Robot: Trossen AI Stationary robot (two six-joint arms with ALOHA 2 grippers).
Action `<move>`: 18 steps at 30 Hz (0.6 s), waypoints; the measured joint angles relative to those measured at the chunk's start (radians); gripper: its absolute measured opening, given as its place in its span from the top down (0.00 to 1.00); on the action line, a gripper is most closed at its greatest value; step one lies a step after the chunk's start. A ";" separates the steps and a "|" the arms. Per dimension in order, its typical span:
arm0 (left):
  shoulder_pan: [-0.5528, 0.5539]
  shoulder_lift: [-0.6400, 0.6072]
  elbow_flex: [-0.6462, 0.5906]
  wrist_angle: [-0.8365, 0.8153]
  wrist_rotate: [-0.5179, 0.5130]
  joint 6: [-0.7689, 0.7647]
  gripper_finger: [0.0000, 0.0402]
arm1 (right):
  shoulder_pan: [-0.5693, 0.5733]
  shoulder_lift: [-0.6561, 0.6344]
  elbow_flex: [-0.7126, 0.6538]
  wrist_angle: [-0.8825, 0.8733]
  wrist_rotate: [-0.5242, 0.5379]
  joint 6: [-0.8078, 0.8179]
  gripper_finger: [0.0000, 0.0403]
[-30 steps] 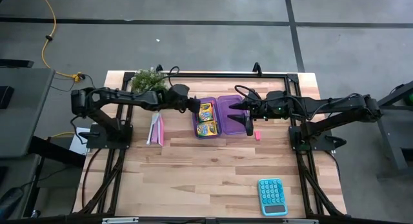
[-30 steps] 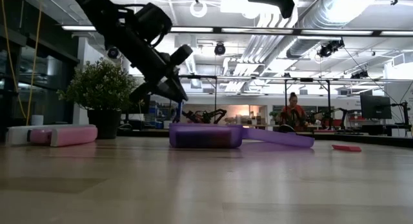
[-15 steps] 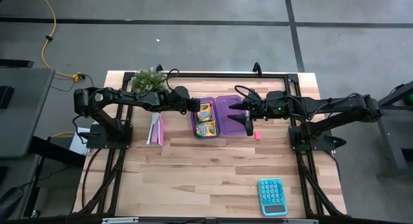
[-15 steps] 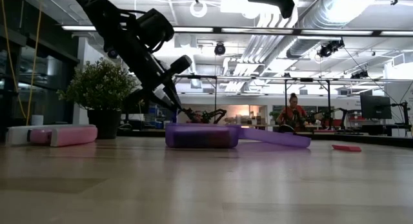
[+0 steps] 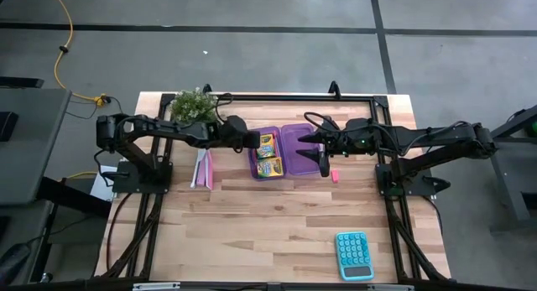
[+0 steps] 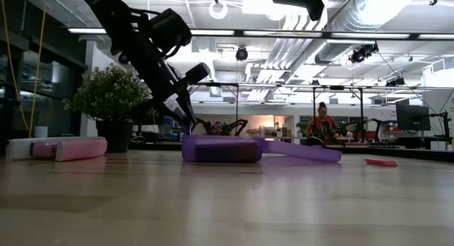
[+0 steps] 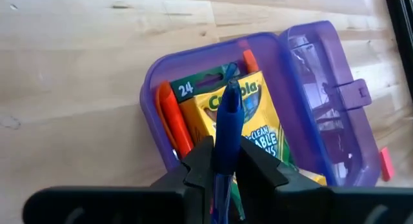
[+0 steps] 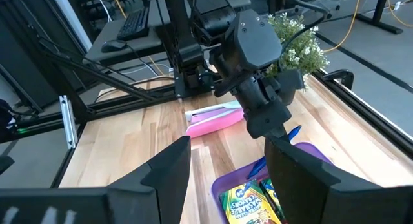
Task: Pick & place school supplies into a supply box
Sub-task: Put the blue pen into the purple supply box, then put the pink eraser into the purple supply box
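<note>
The purple supply box (image 5: pixel 284 151) lies open on the table. Its left half (image 7: pixel 155 75) holds two yellow-green crayon boxes (image 5: pixel 268 153) and orange-red markers (image 7: pixel 173 124). Its other half (image 7: pixel 329 108) holds nothing I can see. My left gripper (image 5: pixel 250 137) hangs over the filled half's left end, shut on a blue pen (image 7: pixel 227 117). My right gripper (image 5: pixel 320 148) is open above the box's right half and shows open in its wrist view (image 8: pixel 227 153). A tiny pink eraser (image 5: pixel 334 175) lies flat on the wood to the right of the box. My left gripper pinches the blue pen's barrel (image 7: pixel 224 161) between its two fingers. It comes slanting down from the table's left. The pen runs along the fingers, and its capped end (image 7: pixel 230 102) sticks out past them over the crayon boxes. Whether that end touches them, I cannot tell.
A pink-and-white booklet (image 5: pixel 203 167) lies left of the box, under my left arm. A potted plant (image 5: pixel 195 104) stands at the far left. A teal calculator (image 5: pixel 354 255) sits near the near right corner. Bare wood spreads across the near half of the table (image 5: pixel 252 232).
My left gripper has dipped toward the filled half of the box with the blue pen and has drawn a little toward the table's left. The box has slid slightly left along the table.
</note>
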 joint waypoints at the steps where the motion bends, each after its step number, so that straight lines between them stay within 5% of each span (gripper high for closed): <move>1: -0.002 0.000 0.000 0.001 -0.009 0.000 0.88 | 0.000 0.000 0.000 0.000 0.000 -0.002 0.52; 18: 0.014 -0.013 -0.002 0.031 -0.008 0.022 0.74 | 0.000 0.000 0.000 0.000 0.000 -0.002 0.52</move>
